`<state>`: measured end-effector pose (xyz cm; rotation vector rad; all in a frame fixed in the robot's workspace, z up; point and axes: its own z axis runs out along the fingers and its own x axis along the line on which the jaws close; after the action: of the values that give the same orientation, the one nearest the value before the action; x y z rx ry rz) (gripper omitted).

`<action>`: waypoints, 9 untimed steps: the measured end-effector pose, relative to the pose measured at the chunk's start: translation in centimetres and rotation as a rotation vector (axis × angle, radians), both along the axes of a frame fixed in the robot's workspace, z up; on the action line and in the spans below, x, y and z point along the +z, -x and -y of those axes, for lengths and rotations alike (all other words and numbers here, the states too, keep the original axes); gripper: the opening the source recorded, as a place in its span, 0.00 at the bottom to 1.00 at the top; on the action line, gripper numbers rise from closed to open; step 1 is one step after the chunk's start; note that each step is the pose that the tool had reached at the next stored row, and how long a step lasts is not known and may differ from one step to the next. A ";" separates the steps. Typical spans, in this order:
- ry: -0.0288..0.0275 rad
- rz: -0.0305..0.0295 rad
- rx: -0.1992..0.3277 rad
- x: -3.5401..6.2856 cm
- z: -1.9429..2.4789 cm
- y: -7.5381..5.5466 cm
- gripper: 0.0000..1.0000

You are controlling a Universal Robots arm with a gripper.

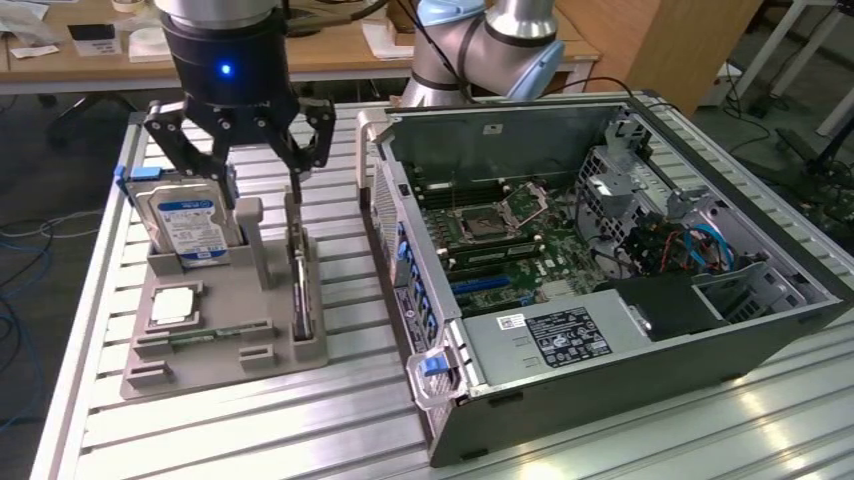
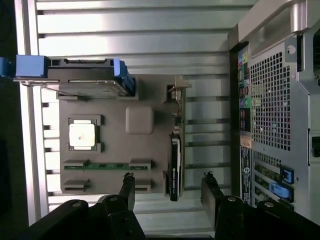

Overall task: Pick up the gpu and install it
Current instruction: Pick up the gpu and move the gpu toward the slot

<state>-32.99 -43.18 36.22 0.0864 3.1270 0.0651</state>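
- Tabletop of ribbed aluminium slats (image 1: pixel 200 430) in the exterior view carries a grey moulded plastic holder (image 1: pixel 234 295) on the exterior view's left. An open black-and-silver computer case (image 1: pixel 627 395) sits on its right with the green motherboard exposed.
- The gpu (image 1: pixel 304 295), a thin dark circuit card with a brownish edge, stands on edge in a slot along the holder's side nearest the case.
- A silver hard drive with a blue-white label (image 1: pixel 187 225) stands upright at the holder's far end. A small square silver chip (image 1: pixel 174 305) lies flat in front of it, and a narrow green memory stick (image 1: pixel 200 338) lies nearer still.
- The black two-finger gripper (image 1: pixel 262 185), with a blue light on its body, hangs over the holder's far end between the hard drive and the gpu's slot. Its jaws are spread wide and hold nothing.
- In the wrist view the gripper (image 2: pixel 168 176) looks straight down on the holder (image 2: pixel 112 140). The gpu (image 2: pixel 174 165) appears edge-on as a narrow dark slab, on a line running between the two black fingers (image 2: pixel 127 187) and clear of both.
- The hard drive (image 2: pixel 85 82), with blue brackets at its ends, the chip (image 2: pixel 82 135) and the memory stick (image 2: pixel 107 165) sit in their own recesses, apart from the gpu.
- The case's perforated rear panel (image 2: pixel 270 110) is just beside the holder on the gpu's side.
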 end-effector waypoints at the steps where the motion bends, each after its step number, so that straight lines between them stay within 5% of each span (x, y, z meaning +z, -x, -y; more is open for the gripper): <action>1: -0.0001 0.0001 0.000 -0.12 0.34 0.0 0.65; 4: -0.0001 0.0003 0.000 -0.58 1.07 0.0 0.65; 9: -0.0001 0.0001 0.001 -1.49 1.06 -0.2 0.65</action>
<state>-32.77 -44.24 34.73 0.0851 3.1270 0.0653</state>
